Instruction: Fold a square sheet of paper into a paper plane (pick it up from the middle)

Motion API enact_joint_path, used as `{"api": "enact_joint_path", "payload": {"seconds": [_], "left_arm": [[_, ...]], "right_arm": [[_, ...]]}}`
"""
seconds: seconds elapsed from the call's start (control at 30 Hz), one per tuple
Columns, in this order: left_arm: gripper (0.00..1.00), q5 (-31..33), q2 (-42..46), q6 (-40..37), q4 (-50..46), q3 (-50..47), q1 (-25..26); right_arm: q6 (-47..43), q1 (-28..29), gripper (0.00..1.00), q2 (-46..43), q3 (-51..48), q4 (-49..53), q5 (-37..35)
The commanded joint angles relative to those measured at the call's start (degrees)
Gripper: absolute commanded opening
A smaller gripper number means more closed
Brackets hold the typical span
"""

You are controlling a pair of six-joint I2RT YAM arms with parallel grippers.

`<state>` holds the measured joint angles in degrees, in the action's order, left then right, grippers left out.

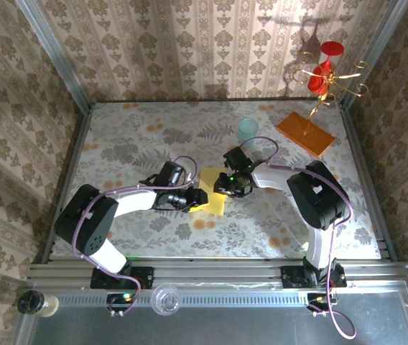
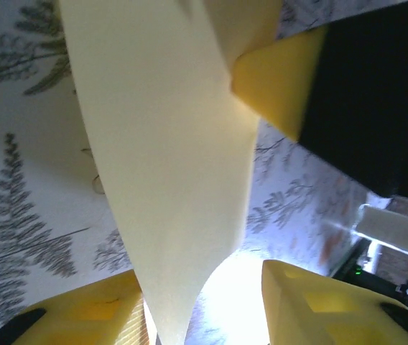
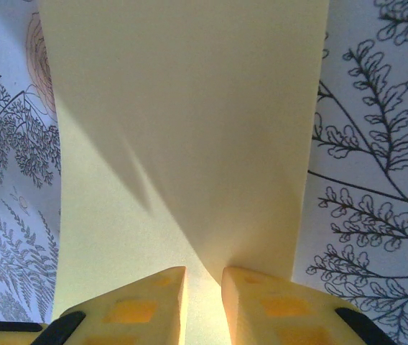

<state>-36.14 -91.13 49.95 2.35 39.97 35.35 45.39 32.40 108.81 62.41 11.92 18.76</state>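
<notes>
Sheet (image 3: 182,129) thin, matte yel., bowed

On the table (image 1: 154,136), about the middle, a sheet of paper (image 1: 215,203), between the left gripper (image 1: 198,199) at its left edge and the right gripper (image 1: 227,188) at its right. Behind the paper and a little to the right, well apart, a cup (image 1: 248,129). Right of the cup, near the back right corner, a slab (image 1: 304,134) with a stand (image 1: 324,75) on it.

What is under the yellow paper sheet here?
Patterned tablecloth shows all round the square sheet of paper; the patch directly beneath is covered, so anything there is hidden. The right tool rests on the sheet.
</notes>
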Motion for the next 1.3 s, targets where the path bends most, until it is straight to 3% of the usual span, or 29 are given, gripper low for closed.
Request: {"api": "enact_joint_path", "payload": {"seconds": [0.0,0.23,0.87,1.27], "left_arm": [[0.42,-4.03,-2.53,5.15,7.90,-1.82,-1.06],[0.38,-6.53,-6.66,10.81,16.50,-2.45,-2.86],[0.23,-8.48,-10.08,2.50,7.73,2.90,-7.25],[0.20,-9.13,-11.82,1.21,6.06,5.30,-8.11]], "right_arm": [[-0.31,-0.24,0.25,3.37,-1.06,3.73,-1.98],[-0.13,-0.26,0.24,3.34,-1.49,3.37,-2.06],[-0.17,-0.48,0.24,3.11,-2.12,2.58,-2.15],[-0.09,-0.50,0.24,3.33,-2.21,2.31,-1.98]]}}
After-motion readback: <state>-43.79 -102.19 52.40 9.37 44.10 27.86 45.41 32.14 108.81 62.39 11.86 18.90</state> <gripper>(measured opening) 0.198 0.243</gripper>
